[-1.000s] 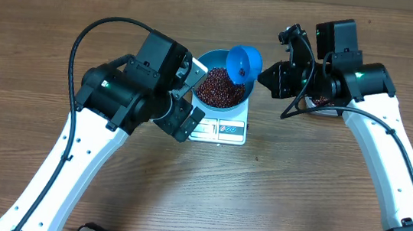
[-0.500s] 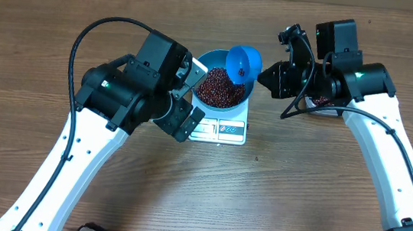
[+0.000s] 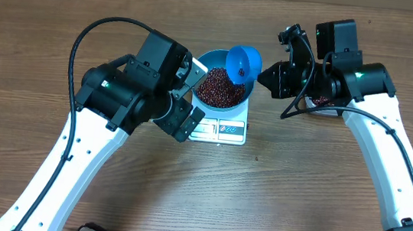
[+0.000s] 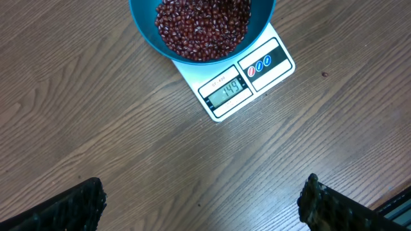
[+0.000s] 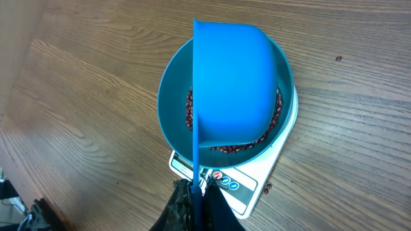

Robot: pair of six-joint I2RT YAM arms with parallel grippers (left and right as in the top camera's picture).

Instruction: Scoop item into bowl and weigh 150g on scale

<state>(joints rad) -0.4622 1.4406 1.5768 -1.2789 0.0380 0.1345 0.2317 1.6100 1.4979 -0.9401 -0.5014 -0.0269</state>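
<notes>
Overhead: right fingers (image 3: 270, 74) pinch the scoop (image 3: 244, 62), mouth tipped sideways over bowl (image 3: 206, 56); left fingers (image 3: 184, 121) spread.

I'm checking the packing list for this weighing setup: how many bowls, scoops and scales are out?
Bowl: 1
Scoop: 1
Scale: 1
Total: 3

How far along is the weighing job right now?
Done: the bowl sits on the scale, well filled with beans. In hand: the right gripper holds the scoop by its handle, tipped over the bowl; the display seems to read 149, just under target. The left gripper hangs open, empty. Left: probably a few more beans, then setting the scoop down.
</notes>
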